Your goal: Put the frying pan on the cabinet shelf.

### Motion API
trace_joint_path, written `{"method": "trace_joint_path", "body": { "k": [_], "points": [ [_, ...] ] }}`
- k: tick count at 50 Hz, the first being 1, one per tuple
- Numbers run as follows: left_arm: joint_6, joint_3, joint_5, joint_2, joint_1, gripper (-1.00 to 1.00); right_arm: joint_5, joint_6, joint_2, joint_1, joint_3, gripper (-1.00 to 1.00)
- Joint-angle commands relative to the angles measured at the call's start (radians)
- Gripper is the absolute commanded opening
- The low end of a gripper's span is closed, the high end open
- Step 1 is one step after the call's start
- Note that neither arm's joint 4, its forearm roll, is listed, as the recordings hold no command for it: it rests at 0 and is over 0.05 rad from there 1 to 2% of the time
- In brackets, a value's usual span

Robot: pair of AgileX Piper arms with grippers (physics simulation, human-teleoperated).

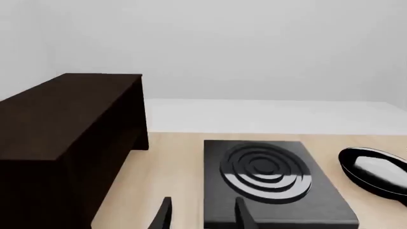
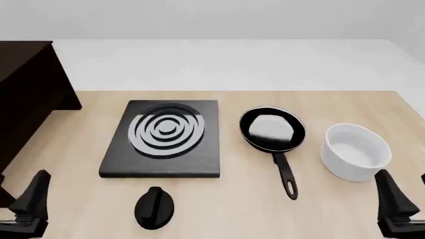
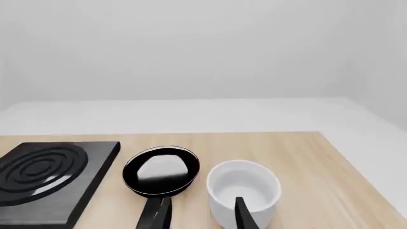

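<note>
**Black pan on the table, both grippers empty and clear of it**

Pale wood table point(image 2: 345, 102), one, carries everything. Dark brown cabinet point(image 2: 23, 94), one, stands at the far left edge of the front view, cut off by the frame; only its top board and side wall show, so the cabinet shelf itself cannot be made out. In the left wrist view the cabinet point(image 1: 64, 143) fills the left side.

Square black stove plate point(image 2: 162, 138) with grey rings, one, sits left of centre. White bowl point(image 2: 355, 152), one, stands at the right, upright.

Frying pan point(image 2: 272, 129), one, lies flat on the table between stove plate and bowl, apart from both. Its handle points back toward the arms' side. Glossy inside shows a pale reflection.

Black round knob-like object point(image 2: 155, 207), one, lies near the front edge below the stove plate; what it is I cannot tell.

Left gripper point(image 1: 202, 217): fingers spread apart, nothing between them, aimed at the stove plate; pan well off toward the right arm's side. Right gripper point(image 3: 200, 214): fingers spread apart, holding nothing; one finger overlaps the pan handle in the wrist view, the other overlaps the bowl. In the front view both grippers are partly cut off at the lower corners.
</note>
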Motion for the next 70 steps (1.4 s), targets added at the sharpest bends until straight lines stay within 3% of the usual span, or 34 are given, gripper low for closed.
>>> {"method": "trace_joint_path", "body": {
  "k": [1, 6, 10, 11, 12, 14, 18, 21, 23, 26, 30, 36, 37, 42, 49, 50, 56, 59, 62, 63, 65, 67, 69, 70],
  "points": [
    [-0.044, -0.104, 0.119, 0.001, 0.009, 1.00, 0.081, 0.028, 0.000, -0.028, -0.073, 1.00],
    [-0.032, -0.213, 0.229, -0.002, -0.051, 1.00, 0.117, 0.012, 0.001, -0.028, -0.102, 1.00],
    [-0.027, -0.266, 0.301, 0.003, -0.090, 1.00, 0.156, 0.039, 0.001, -0.029, -0.143, 1.00],
    [-0.033, -0.277, 0.305, 0.012, -0.092, 1.00, 0.170, -0.023, 0.001, -0.027, -0.162, 1.00],
    [-0.038, -0.281, 0.305, 0.019, -0.096, 1.00, 0.179, -0.031, 0.001, -0.018, -0.173, 1.00],
    [-0.053, -0.298, 0.317, 0.035, -0.104, 1.00, 0.229, 0.004, 0.002, -0.013, -0.210, 1.00],
    [-0.043, -0.292, 0.316, 0.044, -0.112, 1.00, 0.285, -0.044, 0.030, 0.002, -0.284, 1.00],
    [-0.051, -0.282, 0.300, 0.078, -0.118, 1.00, 0.317, -0.022, 0.095, 0.019, -0.332, 1.00],
    [-0.066, -0.296, 0.306, 0.088, -0.110, 1.00, 0.328, -0.065, 0.122, 0.021, -0.354, 1.00],
    [-0.061, -0.307, 0.309, 0.099, -0.103, 1.00, 0.355, -0.051, 0.159, 0.025, -0.400, 1.00],
    [-0.066, -0.330, 0.320, 0.115, -0.103, 1.00, 0.393, -0.085, 0.207, 0.030, -0.475, 1.00],
    [-0.068, -0.319, 0.307, 0.128, -0.112, 1.00, 0.417, -0.072, 0.305, 0.078, -0.527, 1.00],
    [-0.066, -0.317, 0.306, 0.128, -0.114, 1.00, 0.416, -0.041, 0.348, 0.119, -0.527, 1.00],
    [-0.062, -0.316, 0.300, 0.133, -0.122, 1.00, 0.401, -0.079, 0.464, 0.107, -0.564, 1.00],
    [-0.067, -0.309, 0.296, 0.129, -0.122, 1.00, 0.466, -0.121, 0.621, 0.209, -0.647, 1.00],
    [-0.068, -0.311, 0.299, 0.128, -0.122, 1.00, 0.483, -0.089, 0.652, 0.214, -0.664, 1.00],
    [-0.066, -0.326, 0.300, 0.128, -0.123, 1.00, 0.582, -0.057, 0.779, 0.209, -0.769, 1.00],
    [-0.074, -0.322, 0.287, 0.135, -0.115, 1.00, 0.619, -0.116, 0.830, 0.227, -0.808, 1.00],
    [-0.125, -0.321, 0.285, 0.137, -0.138, 1.00, 0.658, -0.072, 0.874, 0.259, -0.878, 1.00],
    [-0.148, -0.325, 0.290, 0.135, -0.138, 1.00, 0.665, -0.071, 0.895, 0.252, -0.887, 1.00],
    [-0.112, -0.323, 0.288, 0.134, -0.135, 1.00, 0.674, -0.089, 0.939, 0.239, -0.896, 1.00],
    [-0.124, -0.329, 0.290, 0.141, -0.135, 1.00, 0.676, -0.106, 0.971, 0.222, -0.902, 1.00],
    [-0.133, -0.331, 0.296, 0.138, -0.134, 1.00, 0.684, -0.089, 1.005, 0.234, -0.900, 1.00],
    [-0.126, -0.325, 0.293, 0.136, -0.134, 1.00, 0.693, -0.054, 1.031, 0.246, -0.907, 1.00]
  ]
}}
